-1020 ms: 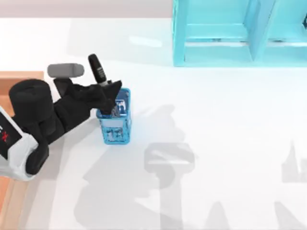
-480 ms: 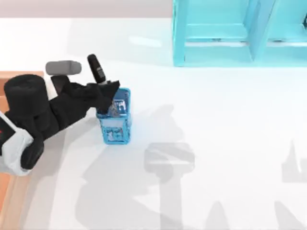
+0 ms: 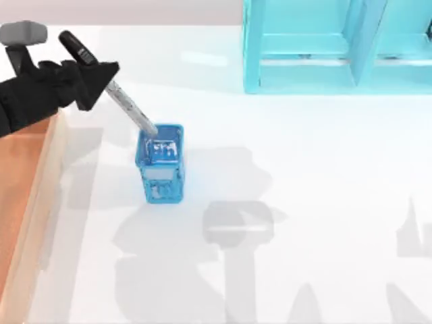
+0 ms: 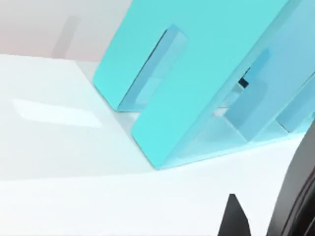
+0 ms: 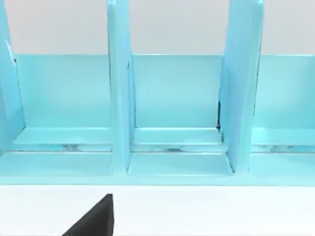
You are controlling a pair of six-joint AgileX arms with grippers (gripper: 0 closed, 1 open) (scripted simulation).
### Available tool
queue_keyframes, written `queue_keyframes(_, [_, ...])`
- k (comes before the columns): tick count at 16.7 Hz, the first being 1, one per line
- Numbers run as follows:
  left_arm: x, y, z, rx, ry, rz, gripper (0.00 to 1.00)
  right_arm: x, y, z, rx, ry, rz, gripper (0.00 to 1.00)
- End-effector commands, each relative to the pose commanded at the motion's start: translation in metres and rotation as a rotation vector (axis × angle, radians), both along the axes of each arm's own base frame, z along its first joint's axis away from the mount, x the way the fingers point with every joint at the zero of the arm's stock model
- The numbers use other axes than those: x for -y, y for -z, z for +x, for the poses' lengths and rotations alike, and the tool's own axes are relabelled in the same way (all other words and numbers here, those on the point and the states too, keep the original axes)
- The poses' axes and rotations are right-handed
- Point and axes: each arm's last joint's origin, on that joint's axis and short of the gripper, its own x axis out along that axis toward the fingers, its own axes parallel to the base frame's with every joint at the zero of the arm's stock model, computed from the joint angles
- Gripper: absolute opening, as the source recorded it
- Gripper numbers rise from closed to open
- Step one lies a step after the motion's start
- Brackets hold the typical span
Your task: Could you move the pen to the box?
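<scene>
Top view shows the left gripper [image 3: 94,75] clamped on the pen [image 3: 111,86] just below its black cap, holding it tilted above the blue mesh cup [image 3: 162,162] so the barrel clears the rim toward the box [image 3: 30,196] beside it.

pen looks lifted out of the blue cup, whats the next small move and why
Probably carry it further left. The left gripper holds the pen tilted, tip near the blue mesh cup, while the box lies at the table's left edge.
</scene>
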Motion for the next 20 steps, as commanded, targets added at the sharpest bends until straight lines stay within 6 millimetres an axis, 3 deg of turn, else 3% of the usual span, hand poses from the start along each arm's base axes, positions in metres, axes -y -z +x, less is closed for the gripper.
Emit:
queue_keyframes(4, [-0.047, -0.044, -0.010, -0.002, -0.041, -0.014, 0.00, 0.000, 0.000, 0.000, 0.000, 0.000, 0.000, 1.00])
queue_keyframes(7, [-0.069, -0.062, -0.020, -0.017, -0.073, -0.026, 0.00, 0.000, 0.000, 0.000, 0.000, 0.000, 0.000, 1.00])
queue_keyframes(15, [-0.073, -0.061, -0.022, -0.033, -0.078, -0.024, 0.00, 0.000, 0.000, 0.000, 0.000, 0.000, 0.000, 1.00])
queue_keyframes(20, [-0.092, -0.047, -0.014, -0.093, -0.046, 0.041, 0.00, 0.000, 0.000, 0.000, 0.000, 0.000, 0.000, 1.00])
